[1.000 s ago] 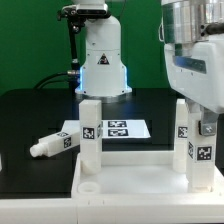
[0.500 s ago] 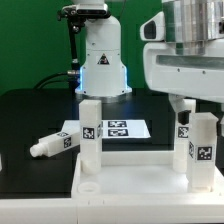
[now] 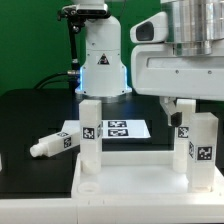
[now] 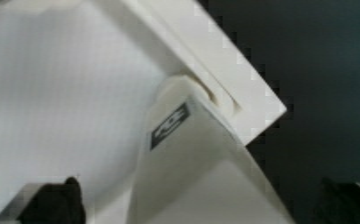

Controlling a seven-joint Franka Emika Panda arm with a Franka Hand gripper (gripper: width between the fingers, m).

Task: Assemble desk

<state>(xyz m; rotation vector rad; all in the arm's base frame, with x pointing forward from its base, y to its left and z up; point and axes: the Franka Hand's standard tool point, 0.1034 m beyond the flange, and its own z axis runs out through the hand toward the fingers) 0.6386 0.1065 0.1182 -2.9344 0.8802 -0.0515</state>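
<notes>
The white desk tabletop [image 3: 130, 182] lies at the front with three white tagged legs standing upright in its corner sockets, one on the exterior view's left [image 3: 90, 130] and two on its right [image 3: 200, 145]. A fourth leg [image 3: 55, 145] lies loose on the black table. My gripper [image 3: 188, 104] hangs just above one of the right legs, open and holding nothing. In the wrist view the gripper [image 4: 203, 205] looks down on that leg [image 4: 195, 170] and the tabletop [image 4: 52, 90], with its dark fingertips [image 4: 52, 200] spread wide on either side.
The marker board [image 3: 125, 128] lies flat behind the tabletop. The robot's white base [image 3: 100, 60] stands at the back, before a green backdrop. The loose leg lies on the black table on the exterior view's left.
My gripper has opened just above one of the right legs. The leg stays upright in its socket. Nothing else has moved.
</notes>
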